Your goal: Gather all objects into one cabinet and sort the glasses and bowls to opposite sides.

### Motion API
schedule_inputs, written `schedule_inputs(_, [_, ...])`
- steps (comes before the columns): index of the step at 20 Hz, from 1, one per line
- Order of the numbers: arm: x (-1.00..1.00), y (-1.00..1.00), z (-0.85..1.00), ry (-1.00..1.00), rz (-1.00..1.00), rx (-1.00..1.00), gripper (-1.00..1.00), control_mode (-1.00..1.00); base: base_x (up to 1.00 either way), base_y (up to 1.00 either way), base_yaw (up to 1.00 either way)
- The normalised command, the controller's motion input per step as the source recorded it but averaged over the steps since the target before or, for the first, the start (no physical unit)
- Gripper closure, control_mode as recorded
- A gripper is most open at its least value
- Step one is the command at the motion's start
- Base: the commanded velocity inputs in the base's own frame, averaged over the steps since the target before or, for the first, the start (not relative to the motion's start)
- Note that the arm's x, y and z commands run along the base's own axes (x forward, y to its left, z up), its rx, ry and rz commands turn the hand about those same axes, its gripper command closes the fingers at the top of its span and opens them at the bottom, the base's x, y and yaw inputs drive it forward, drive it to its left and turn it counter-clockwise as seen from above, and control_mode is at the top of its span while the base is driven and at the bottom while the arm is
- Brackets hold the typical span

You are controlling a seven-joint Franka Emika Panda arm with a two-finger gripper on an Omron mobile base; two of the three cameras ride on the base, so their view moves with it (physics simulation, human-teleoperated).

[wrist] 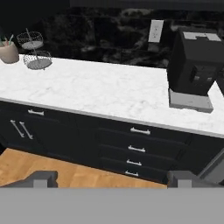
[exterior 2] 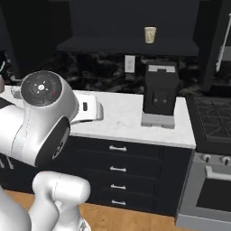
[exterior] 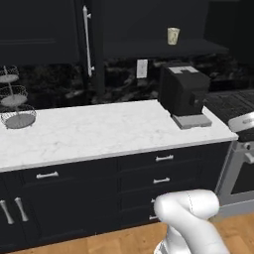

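The cream mug [exterior: 172, 35] stands upright on the shelf [exterior: 198, 48] of the open cabinet [exterior: 149, 30], near its front edge, above the coffee machine [exterior: 184, 89]. The white surface [exterior: 99, 129] lies broadly bare. The claw [wrist: 111, 177] hangs wide open, holding nothing.

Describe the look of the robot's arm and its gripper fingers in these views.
The arm is glossy white with rounded, bulbous links. One joint ends in a dark grey round cap carrying small pale and red marks. No cables show. In the hand view the gripper has two small, blocky, dark grey fingertips.
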Motion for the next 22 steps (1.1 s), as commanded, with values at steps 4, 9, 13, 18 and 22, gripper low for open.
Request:
schedule_inputs(4, [0.00, 0.00, 0.00, 0.00, 0.00, 0.00, -1.00, 1.00, 1.00, 0.00, 0.00])
schedule_inputs(9, [0.00, 0.00, 0.00, 0.00, 0.00, 0.00, -1.00, 1.00, 1.00, -0.19, 0.00])
schedule_inputs(13, [0.00, 0.00, 0.00, 0.00, 0.00, 0.00, -1.00, 1.00, 1.00, 0.02, 0.00])
schedule_inputs(18, [0.00, 0.00, 0.00, 0.00, 0.00, 0.00, -1.00, 1.00, 1.00, -0.13, 0.00])
schedule_inputs(22, [0.00, 0.00, 0.00, 0.00, 0.00, 0.00, -1.00, 1.00, 0.90, -0.15, -0.01])
